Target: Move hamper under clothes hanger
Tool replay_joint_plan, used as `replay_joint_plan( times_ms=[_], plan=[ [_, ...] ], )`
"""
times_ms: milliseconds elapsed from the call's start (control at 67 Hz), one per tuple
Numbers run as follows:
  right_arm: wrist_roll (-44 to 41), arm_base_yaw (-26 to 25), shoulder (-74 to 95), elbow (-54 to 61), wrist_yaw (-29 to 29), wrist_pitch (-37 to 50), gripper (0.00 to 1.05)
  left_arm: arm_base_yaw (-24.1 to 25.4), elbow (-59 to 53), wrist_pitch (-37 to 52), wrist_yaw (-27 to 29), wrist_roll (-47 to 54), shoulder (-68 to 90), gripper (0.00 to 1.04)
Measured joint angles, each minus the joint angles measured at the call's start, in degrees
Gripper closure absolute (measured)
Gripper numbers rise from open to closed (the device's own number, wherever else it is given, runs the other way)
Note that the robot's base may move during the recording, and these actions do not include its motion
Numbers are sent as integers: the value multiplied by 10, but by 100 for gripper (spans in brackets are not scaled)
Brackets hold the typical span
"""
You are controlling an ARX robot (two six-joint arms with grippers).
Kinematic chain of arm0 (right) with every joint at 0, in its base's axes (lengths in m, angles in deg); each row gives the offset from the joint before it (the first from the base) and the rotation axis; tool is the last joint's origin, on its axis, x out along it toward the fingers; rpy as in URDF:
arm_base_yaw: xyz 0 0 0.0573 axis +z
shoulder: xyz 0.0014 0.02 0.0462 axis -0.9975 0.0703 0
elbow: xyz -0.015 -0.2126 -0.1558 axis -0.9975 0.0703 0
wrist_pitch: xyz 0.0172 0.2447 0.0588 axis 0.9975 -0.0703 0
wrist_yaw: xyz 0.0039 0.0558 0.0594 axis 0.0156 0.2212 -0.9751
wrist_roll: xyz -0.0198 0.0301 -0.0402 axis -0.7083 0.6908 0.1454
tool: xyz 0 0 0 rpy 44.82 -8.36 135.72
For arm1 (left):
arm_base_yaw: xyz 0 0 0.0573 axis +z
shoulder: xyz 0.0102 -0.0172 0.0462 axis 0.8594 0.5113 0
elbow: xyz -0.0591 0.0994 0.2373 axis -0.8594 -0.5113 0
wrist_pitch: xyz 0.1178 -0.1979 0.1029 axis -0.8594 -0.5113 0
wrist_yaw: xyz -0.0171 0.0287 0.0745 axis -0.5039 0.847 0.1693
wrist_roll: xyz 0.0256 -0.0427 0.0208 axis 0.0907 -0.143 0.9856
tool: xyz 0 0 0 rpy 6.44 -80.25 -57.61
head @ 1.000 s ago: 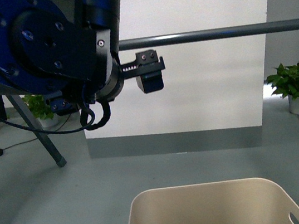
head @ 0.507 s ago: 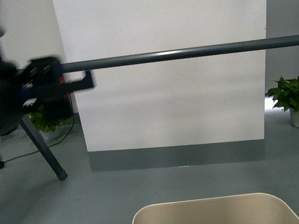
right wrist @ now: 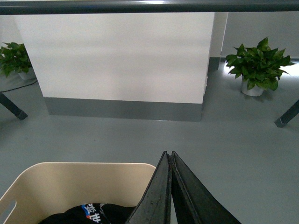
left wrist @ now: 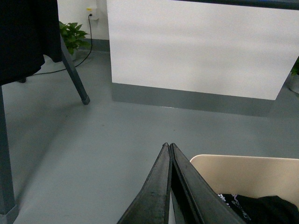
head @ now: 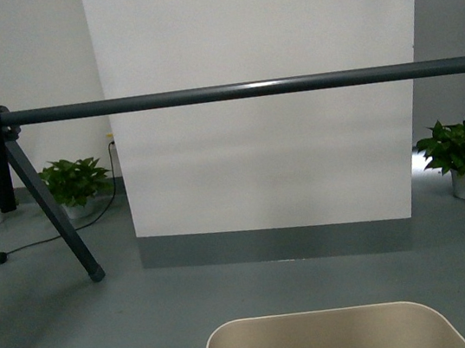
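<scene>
Little of the robot shows — only the two grippers. The left gripper (left wrist: 168,148) has slim, dark, matte fingers tapering to thin tips; the right gripper (right wrist: 167,155) looks the same — plain and unmarked.

Even, soft indoor light, sharp focus, a glare streak along the clothes hanger (head: 255,88) bar.

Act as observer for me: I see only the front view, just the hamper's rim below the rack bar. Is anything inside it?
Observer: Yes. Dark clothing lies in the hamper.
Operator: Where are the hands?
Observer: The left hand is shut, beside the hamper's rim.
Operator: And the other?
Observer: The right hand is shut too, at the opposite rim, facing the clothes hanger.
</scene>
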Motion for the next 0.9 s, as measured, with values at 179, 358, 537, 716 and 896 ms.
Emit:
replay_joint_plan(
  times_ms=[179,358,537,716,896],
  plan=[
    [0,33,-54,41,39,-13,103,22,-42,-9,-24,0,-54,101],
    [0,41,-115,74,40,-41,103,42,-78,-33,-43,0,-113,101],
    [0,41,-187,102,40,-86,103,91,-108,-77,-97,2,-186,101],
    [0,41,-220,136,40,-87,103,101,-132,-94,-101,2,-235,101],
    [0,41,-293,141,40,-151,103,102,-143,-130,-101,3,-283,101]
  ],
)
